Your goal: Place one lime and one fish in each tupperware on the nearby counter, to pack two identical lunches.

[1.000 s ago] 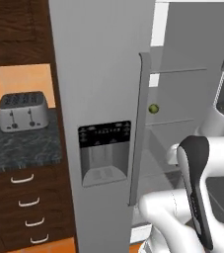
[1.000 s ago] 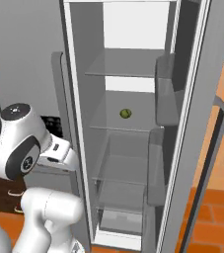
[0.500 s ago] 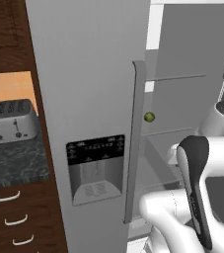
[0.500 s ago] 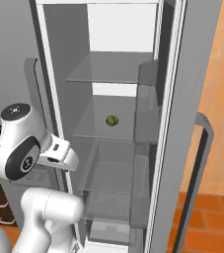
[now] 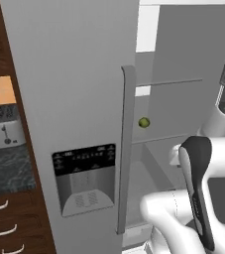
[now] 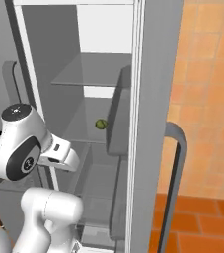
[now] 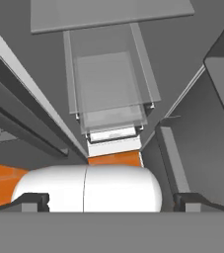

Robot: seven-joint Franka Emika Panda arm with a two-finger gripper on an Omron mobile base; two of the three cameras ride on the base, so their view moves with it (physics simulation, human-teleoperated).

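You are looking at flat, even rendered light with no glare and only soft shading. The fridge interior is showing brightest at its white back panel, greying toward the side walls. Around the lime, edges are looking slightly soft. The fridge door is reading uniformly grey, without highlights.

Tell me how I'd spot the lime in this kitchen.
Look into the tall grey fridge, whose right-hand door stands open. On a glass shelf about halfway up sits the lime, a small round yellow-green ball. It is the one spot of colour among grey shelves.
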